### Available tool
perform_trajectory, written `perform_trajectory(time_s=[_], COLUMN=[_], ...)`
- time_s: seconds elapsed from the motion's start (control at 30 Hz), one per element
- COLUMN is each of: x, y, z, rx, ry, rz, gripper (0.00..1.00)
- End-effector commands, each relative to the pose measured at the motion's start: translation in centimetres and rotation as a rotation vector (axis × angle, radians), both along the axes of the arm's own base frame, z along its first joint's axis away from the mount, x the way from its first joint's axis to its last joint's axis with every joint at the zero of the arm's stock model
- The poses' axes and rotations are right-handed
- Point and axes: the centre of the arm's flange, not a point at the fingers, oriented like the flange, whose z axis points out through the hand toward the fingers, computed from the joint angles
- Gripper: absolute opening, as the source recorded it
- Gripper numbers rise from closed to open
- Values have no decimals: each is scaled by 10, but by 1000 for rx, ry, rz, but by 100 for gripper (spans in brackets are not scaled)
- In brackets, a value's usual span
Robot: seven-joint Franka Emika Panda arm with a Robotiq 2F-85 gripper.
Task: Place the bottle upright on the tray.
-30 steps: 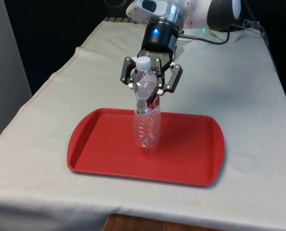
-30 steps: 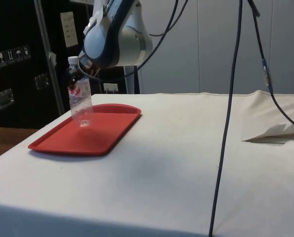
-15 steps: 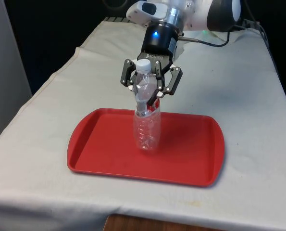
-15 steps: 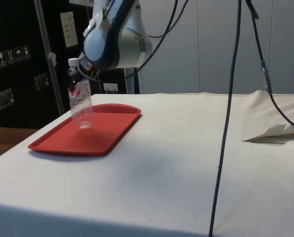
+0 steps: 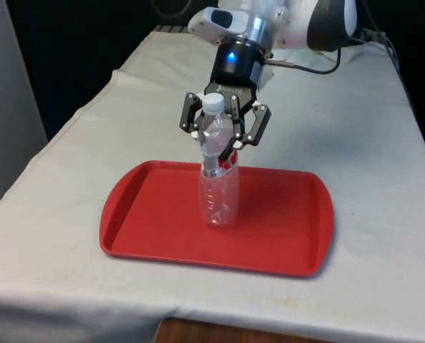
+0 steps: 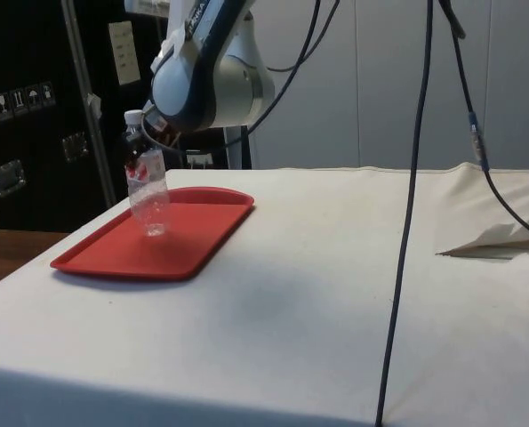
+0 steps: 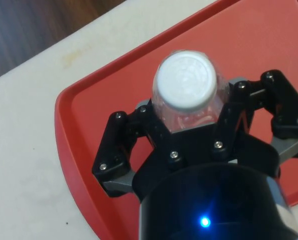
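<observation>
A clear plastic bottle [image 5: 218,187] with a white cap [image 5: 212,102] and a bit of red label stands nearly upright, leaning slightly, over the middle of the red tray [image 5: 148,221]. Its base is at the tray's floor; I cannot tell if it touches. My gripper [image 5: 221,146] comes down from above and is shut on the bottle's upper part, just below the neck. In the side view the bottle [image 6: 148,197] hangs from the gripper [image 6: 147,151] above the tray [image 6: 171,247]. The wrist view looks down on the cap [image 7: 185,86] between the black fingers [image 7: 119,145], with the tray [image 7: 103,100] beneath.
The tray lies near the table's front edge on the white cloth [image 5: 355,121]. A dark cable [image 6: 411,205] hangs down across the side view. A fold in the cloth [image 6: 495,238] sits at that view's right.
The gripper has come down a little with the bottle, bringing its base closer to the tray floor. The grip on the bottle is unchanged.
</observation>
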Motion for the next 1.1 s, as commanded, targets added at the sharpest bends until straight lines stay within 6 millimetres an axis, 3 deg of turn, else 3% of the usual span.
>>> perform_trajectory(time_s=[0.0, 1.07], x=[1, 0], y=[2, 0], z=[-1, -6], rx=[5, -1], ry=[-3, 8], rz=[-1, 0], gripper=[32, 32])
